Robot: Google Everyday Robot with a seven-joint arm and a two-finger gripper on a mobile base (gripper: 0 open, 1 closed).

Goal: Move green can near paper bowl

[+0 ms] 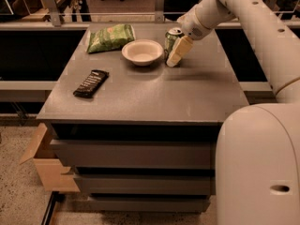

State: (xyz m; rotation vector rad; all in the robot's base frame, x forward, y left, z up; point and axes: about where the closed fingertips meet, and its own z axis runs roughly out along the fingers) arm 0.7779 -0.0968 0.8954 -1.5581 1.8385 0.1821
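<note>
The green can [172, 37] stands upright on the grey table [140, 97] near its far edge, just right of the paper bowl [142, 51] and almost touching its rim. My gripper [177, 51] reaches in from the upper right and is right at the can, covering its front right side. The bowl is off-white, shallow and empty.
A flat green snack bag [111, 37] lies at the far left of the table, behind the bowl. A black bar-shaped packet [91, 83] lies at the left front. A cardboard box [44, 161] sits on the floor at the lower left. My white arm and base fill the right side.
</note>
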